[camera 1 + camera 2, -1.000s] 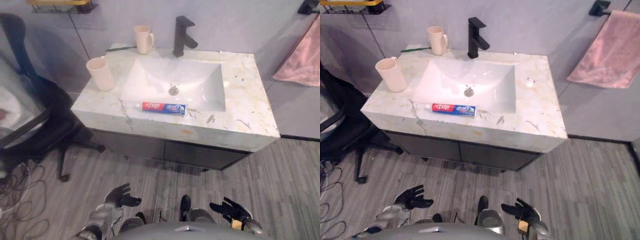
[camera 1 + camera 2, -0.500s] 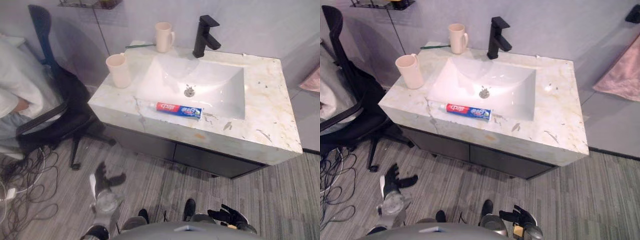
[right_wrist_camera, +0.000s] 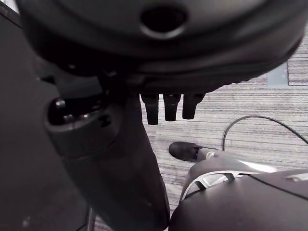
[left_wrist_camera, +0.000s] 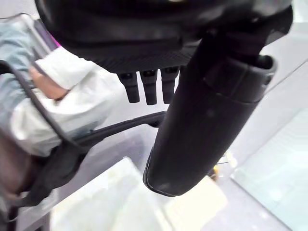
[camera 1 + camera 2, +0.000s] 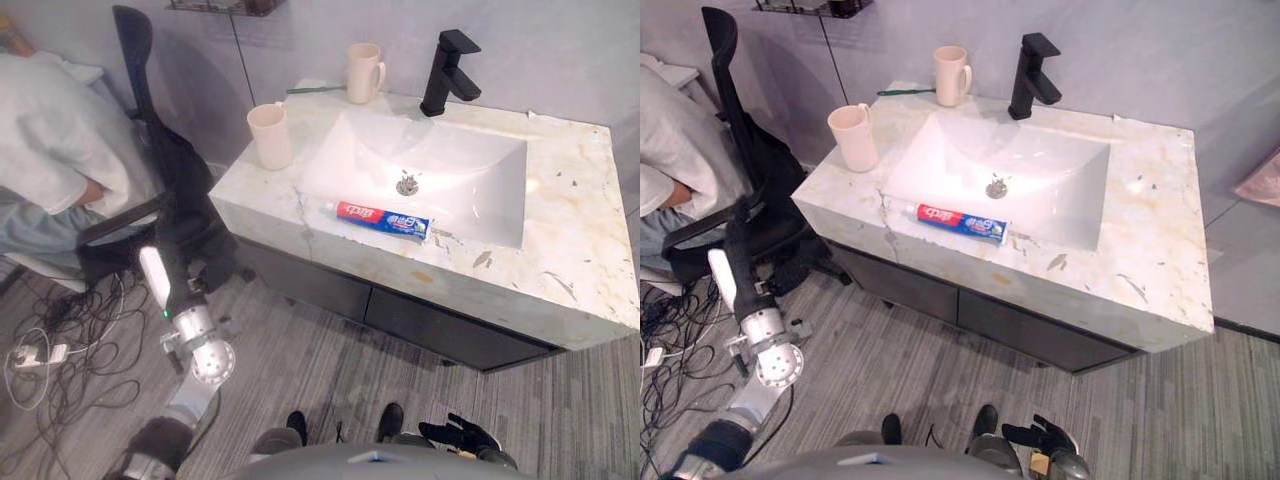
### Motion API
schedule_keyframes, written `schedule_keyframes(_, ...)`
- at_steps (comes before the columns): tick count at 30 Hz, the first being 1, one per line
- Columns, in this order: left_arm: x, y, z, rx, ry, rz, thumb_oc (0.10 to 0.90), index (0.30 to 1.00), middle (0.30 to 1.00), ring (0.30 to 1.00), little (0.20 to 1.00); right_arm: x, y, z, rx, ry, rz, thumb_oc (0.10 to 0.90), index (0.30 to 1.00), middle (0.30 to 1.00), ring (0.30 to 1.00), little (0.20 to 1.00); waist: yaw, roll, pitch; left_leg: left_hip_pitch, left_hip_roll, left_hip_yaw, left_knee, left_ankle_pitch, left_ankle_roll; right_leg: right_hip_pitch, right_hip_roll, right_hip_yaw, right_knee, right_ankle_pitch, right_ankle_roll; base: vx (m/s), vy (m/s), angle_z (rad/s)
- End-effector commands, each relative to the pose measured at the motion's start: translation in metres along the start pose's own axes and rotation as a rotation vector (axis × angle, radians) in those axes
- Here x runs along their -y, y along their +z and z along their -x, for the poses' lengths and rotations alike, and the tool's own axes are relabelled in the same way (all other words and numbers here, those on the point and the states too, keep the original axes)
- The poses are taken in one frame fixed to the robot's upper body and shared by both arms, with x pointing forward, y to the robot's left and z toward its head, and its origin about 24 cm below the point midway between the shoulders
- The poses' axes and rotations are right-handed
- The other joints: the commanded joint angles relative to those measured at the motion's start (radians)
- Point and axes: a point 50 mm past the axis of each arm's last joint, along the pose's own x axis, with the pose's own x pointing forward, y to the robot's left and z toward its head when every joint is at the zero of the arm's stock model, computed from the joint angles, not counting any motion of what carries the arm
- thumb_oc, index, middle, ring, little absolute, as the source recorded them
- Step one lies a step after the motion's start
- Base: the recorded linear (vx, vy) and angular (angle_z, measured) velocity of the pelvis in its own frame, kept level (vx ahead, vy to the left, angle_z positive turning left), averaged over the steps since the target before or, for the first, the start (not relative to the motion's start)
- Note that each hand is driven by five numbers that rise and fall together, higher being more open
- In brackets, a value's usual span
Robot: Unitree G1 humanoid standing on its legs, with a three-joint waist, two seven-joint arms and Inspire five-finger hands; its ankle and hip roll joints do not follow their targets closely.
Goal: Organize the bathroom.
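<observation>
A red and blue toothpaste tube [image 5: 382, 216] lies on the marble counter [image 5: 580, 250] at the sink's front rim. A pale cup [image 5: 270, 135] stands at the counter's left edge. A second mug [image 5: 364, 72] and a green toothbrush [image 5: 313, 89] sit at the back beside the black faucet [image 5: 447, 72]. My left hand [image 5: 158, 280] is raised beside the office chair, left of the counter and below its top, open and holding nothing; its thumb [image 4: 207, 110] is straight. My right hand [image 5: 462, 437] hangs low over the floor, open and empty.
A person [image 5: 50, 150] sits in a black office chair [image 5: 165, 190] close to my left hand. Cables [image 5: 50, 350] lie tangled on the floor at the left. A wire shelf [image 5: 225, 5] hangs on the wall. A pink towel [image 5: 1260, 180] hangs at the right.
The camera has shifted. My left arm has risen from low over the floor to beside the chair. The right hand stays low.
</observation>
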Motion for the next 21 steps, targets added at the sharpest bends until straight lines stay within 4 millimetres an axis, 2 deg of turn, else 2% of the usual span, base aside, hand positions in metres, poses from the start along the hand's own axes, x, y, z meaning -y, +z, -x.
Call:
schedule_keyframes(1,-0.018,0.051,-0.042,0.358,0.13,0.061,0.8,0.9,0.9,0.9,0.9,0.004,0.014,-0.003,0.024,-0.012,0.004,0.8,0.9,0.9,0.9,0.9,0.001,-0.053,0.011,-0.041,-0.093,0.036,0.036,-0.019,-0.014,0.051,0.042,0.007,0.019,-0.112,-0.007,0.0,0.0,0.0)
schedule_keyframes(4,-0.018,0.07,-0.049,0.465,0.105,0.059,0.8,0.9,0.9,0.9,0.9,0.005,0.015,-0.003,0.018,-0.011,0.008,0.8,0.9,0.9,0.9,0.9,0.005,-0.048,0.01,-0.045,-0.092,0.033,0.043,-0.02,-0.016,0.056,0.04,0.004,0.02,-0.116,-0.006,0.0,0.0,0.0)
schedule_keyframes(5,-0.018,0.07,-0.049,0.465,0.105,0.059,0.8,0.9,0.9,0.9,0.9,0.005,0.015,-0.003,0.018,-0.011,0.008,0.8,0.9,0.9,0.9,0.9,0.005,-0.048,0.01,-0.045,-0.092,0.033,0.043,-0.02,-0.016,0.056,0.04,0.004,0.02,-0.116,-0.006,0.0,0.0,0.0)
schedule_keyframes(6,-0.016,0.082,-0.053,0.518,0.065,0.076,0.8,0.9,0.9,0.9,0.9,0.005,0.016,-0.004,0.018,-0.008,0.015,0.8,0.9,0.9,0.9,0.9,0.006,-0.044,0.006,-0.043,-0.091,0.033,0.044,-0.021,-0.017,0.063,0.04,0.001,0.018,-0.118,-0.005,0.0,0.0,0.0)
schedule_keyframes(10,-0.01,0.102,-0.056,0.584,-0.071,0.099,0.8,0.9,0.9,0.9,0.9,0.003,0.02,-0.004,0.024,-0.001,0.026,0.8,0.9,0.9,0.9,0.9,0.004,-0.034,0.0,-0.036,-0.094,0.035,0.038,-0.021,-0.017,0.069,0.039,-0.001,0.014,-0.119,-0.003,0.02,0.001,0.05)
schedule_keyframes(15,-0.001,0.121,-0.055,0.561,-0.262,0.22,0.8,0.9,0.9,0.9,0.9,0.003,0.026,-0.005,0.031,-0.011,0.057,0.8,0.9,0.9,0.9,0.9,-0.001,-0.014,-0.002,-0.032,-0.095,0.046,0.032,-0.019,-0.019,0.07,0.034,-0.003,0.011,-0.119,0.003,0.0,0.012,0.0)
schedule_keyframes(21,0.008,0.137,-0.048,0.608,-0.441,0.219,0.8,0.9,0.9,0.9,0.9,0.008,0.028,-0.006,0.026,-0.034,0.07,0.8,0.9,0.9,0.9,0.9,-0.008,0.003,0.001,-0.027,-0.094,0.056,0.028,-0.017,-0.02,0.069,0.028,-0.007,0.01,-0.118,0.009,0.0,0.003,-0.01)
